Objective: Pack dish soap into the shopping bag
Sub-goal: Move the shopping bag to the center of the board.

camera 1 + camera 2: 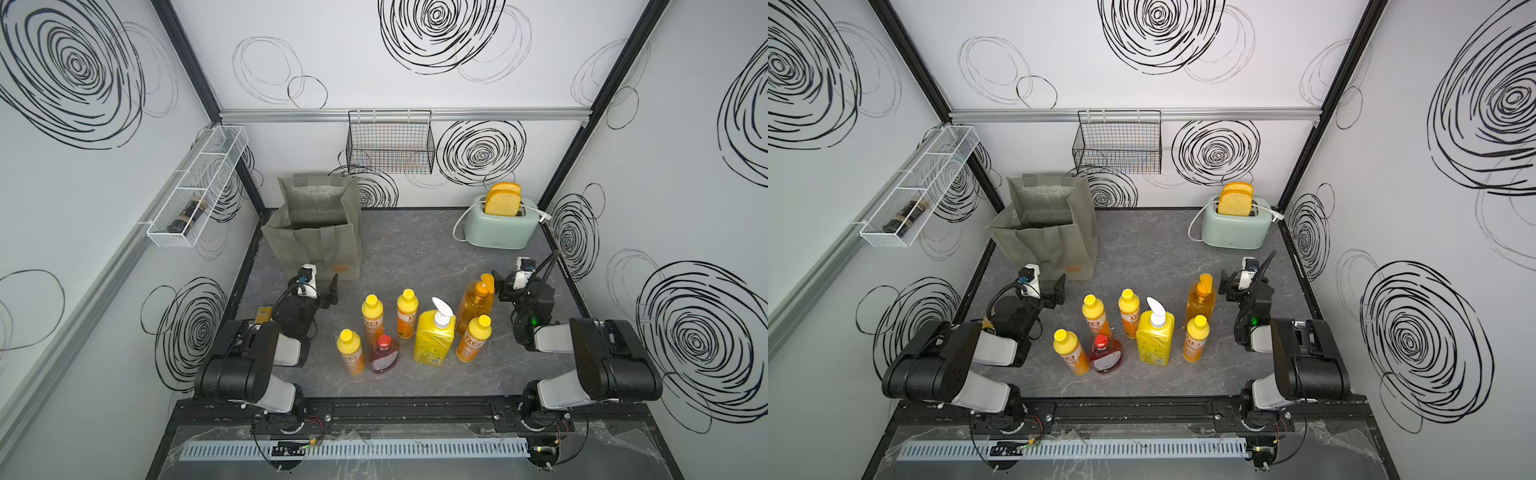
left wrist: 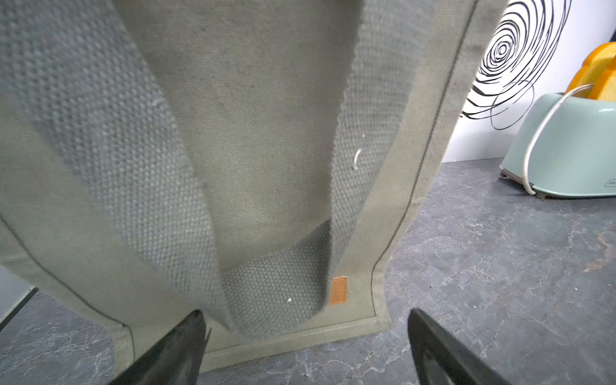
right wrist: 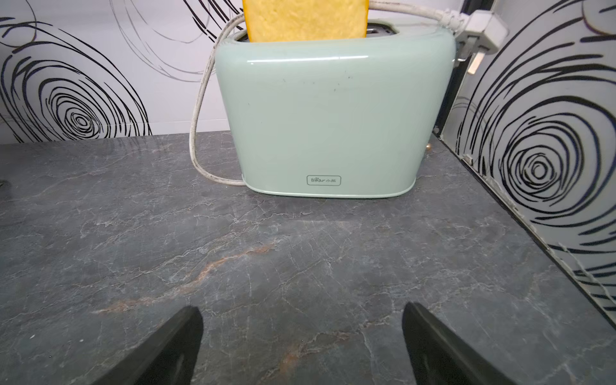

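The left tool (image 2: 306,333) and right tool (image 3: 302,330) stand spread and empty. Seven plastic dish-soap bottles (image 1: 434,340) cluster upright near-centre on the grey marbled desk (image 1: 415,257); the boxy grey-green fabric bag (image 1: 316,237) stands far left. Reaching into the tight cluster could topple neighbours.

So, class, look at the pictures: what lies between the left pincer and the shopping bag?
Nothing: only a short bare strip of grey table separates the left pincer from the shopping bag, seen in the left wrist view.
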`<state>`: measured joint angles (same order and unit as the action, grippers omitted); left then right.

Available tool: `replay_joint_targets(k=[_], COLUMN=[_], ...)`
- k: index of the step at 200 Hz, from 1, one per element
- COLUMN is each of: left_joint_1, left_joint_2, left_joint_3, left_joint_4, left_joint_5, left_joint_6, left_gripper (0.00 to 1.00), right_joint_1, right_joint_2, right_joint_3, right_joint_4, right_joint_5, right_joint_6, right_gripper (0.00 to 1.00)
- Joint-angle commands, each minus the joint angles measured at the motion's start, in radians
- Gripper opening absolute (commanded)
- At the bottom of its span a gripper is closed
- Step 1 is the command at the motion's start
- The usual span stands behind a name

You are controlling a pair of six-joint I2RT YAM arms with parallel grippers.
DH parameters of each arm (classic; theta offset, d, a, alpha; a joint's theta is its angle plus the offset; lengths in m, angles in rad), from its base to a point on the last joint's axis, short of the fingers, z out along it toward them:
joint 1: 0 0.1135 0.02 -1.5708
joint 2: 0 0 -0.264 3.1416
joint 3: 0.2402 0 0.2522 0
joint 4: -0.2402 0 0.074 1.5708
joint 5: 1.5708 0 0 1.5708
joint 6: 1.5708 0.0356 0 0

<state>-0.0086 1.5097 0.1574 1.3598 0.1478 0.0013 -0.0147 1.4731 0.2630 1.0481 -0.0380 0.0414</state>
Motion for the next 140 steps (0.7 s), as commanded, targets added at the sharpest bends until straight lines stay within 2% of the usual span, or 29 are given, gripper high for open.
replay_joint_targets(k=[1, 54, 81, 111, 128, 140], left_joint_1=[-0.003, 0.014, -0.01, -0.019, -0.025, -0.038], left_joint_2=[-0.013, -0.009, -0.016, -0.016, -0.023, -0.044], left_joint_3=[0.015, 0.014, 0.002, -0.086, -0.139, -0.162], left_joint_4=[0.048, 0.055, 0.068, 0.245, 0.343, 0.37], left_joint_5=[-0.007, 0.031, -0.019, -0.088, -0.127, -0.167], left_joint_6=[0.017, 0.008, 0.025, 0.003, -0.002, -0.001], left_gripper=[0.96, 0.96, 0.96, 0.96, 0.96, 0.96], right_joint_1=[0.005, -0.001, -0.001, 0.001, -0.001, -0.002], right_joint_2=[0.008, 0.009, 0.006, -0.008, -0.082, -0.146], right_joint_3=[0.018, 0.021, 0.017, -0.005, -0.014, 0.0], right_joint_4=[0.012, 0.01, 0.013, 0.039, 0.011, -0.076], right_joint_5=[0.003, -0.005, -0.004, -0.002, 0.023, 0.035], right_joint_6=[0.0, 0.002, 0.003, 0.002, 0.013, 0.021], right_gripper=[0.98, 0.97, 0.97, 0.97, 0.98, 0.98])
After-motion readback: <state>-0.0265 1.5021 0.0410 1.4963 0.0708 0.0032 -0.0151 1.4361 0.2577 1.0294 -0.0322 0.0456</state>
